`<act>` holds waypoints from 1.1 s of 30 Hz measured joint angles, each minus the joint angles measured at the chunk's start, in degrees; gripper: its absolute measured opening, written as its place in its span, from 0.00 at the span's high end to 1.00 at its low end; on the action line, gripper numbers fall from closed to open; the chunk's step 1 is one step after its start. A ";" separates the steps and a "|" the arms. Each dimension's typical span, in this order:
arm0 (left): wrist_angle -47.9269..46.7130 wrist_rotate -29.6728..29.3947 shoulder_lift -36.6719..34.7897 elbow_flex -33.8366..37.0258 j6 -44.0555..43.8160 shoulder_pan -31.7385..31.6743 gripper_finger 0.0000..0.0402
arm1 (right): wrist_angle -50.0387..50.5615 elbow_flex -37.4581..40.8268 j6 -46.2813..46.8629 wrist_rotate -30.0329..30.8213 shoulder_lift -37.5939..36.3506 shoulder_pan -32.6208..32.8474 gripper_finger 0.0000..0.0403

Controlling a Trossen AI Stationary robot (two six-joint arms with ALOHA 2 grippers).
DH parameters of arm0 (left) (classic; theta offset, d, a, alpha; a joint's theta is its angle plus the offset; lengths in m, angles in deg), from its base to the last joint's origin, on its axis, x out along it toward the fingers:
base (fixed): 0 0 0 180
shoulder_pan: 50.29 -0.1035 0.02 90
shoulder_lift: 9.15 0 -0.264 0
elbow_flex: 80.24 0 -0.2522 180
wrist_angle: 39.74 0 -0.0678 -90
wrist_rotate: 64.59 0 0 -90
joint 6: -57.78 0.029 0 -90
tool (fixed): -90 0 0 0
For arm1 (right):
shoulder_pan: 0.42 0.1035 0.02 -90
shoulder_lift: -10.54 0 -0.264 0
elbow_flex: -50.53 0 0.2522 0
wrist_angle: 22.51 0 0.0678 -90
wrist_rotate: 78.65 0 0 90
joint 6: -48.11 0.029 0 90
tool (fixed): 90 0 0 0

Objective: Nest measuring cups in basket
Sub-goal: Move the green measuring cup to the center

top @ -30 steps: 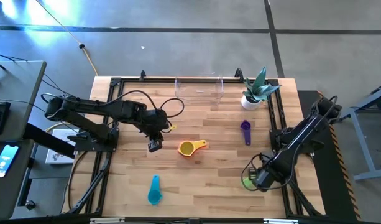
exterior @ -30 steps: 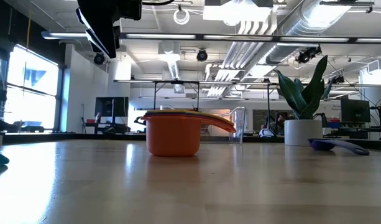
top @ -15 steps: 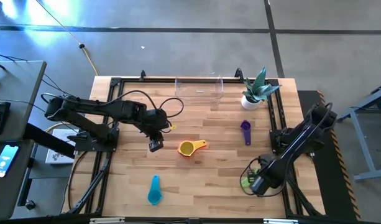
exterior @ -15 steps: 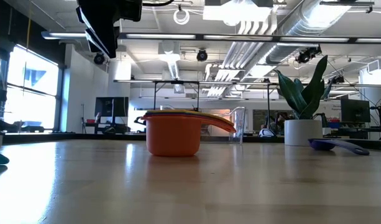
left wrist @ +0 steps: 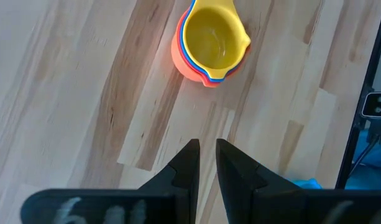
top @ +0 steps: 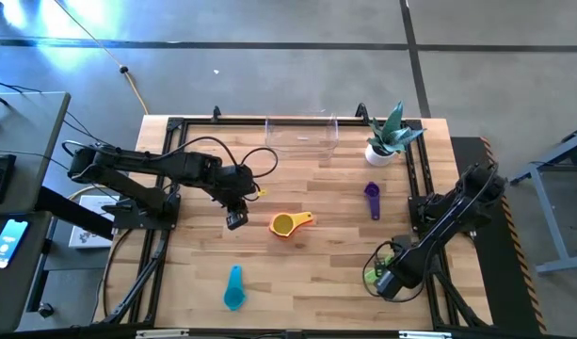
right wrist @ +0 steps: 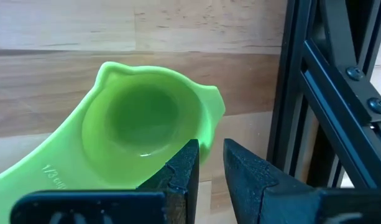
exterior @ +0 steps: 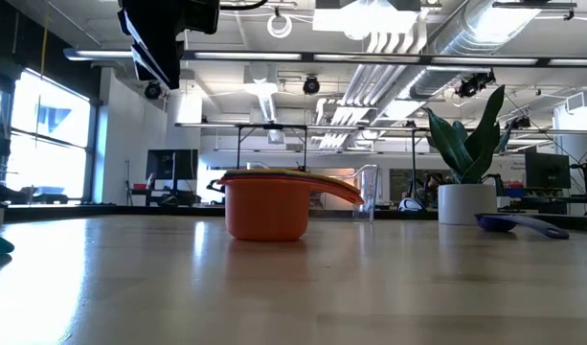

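A stack of nested cups point(top: 283, 224), yellow inside blue, red and orange point(left wrist: 212, 43), stands on its base mid-table. My left gripper point(top: 234, 222) hovers part open above the wood to its left point(left wrist: 207, 152). The green cup point(top: 371, 273) lies near the table's right edge. My right gripper point(top: 380, 282) is part open right at that cup's rim point(right wrist: 211, 152). A teal cup point(top: 233, 287) lies near the near edge, and a purple one point(top: 372, 198) lies right of centre. The clear basket point(top: 301, 132) sits at the far edge. My right gripper comes down on the green cup from above, its fingers point(right wrist: 185, 165) beside the bowl's rim point(right wrist: 202, 124) on the side away from the handle. I cannot tell whether they touch the rim. The cup rests on the table.
A white plant pot point(top: 382, 151) stands to the right of the basket. The black frame rail point(right wrist: 314, 93) runs close beside the green cup on the table's right edge. Bare wood lies between the stack and the basket.
My right arm has swung toward the table's near edge and a little to the left, closing in over the green cup. The cup has stayed in place.
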State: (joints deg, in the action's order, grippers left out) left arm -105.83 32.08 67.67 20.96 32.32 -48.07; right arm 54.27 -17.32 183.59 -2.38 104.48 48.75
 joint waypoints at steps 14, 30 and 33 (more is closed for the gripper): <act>0.00 0.00 0.00 0.00 0.01 0.00 0.89 | -2.14 -0.04 -0.37 -1.13 3.18 -0.15 0.84; 0.00 0.00 0.00 0.00 0.05 0.00 0.89 | -0.27 -0.15 -3.37 -0.80 2.56 -1.30 0.99; 0.00 0.00 0.00 0.00 0.07 0.00 0.89 | -0.03 -0.19 -3.78 1.57 0.91 -1.60 0.99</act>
State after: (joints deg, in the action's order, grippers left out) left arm -105.83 32.08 67.67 20.96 32.40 -48.07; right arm 54.24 -17.51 179.81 -0.81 105.39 47.15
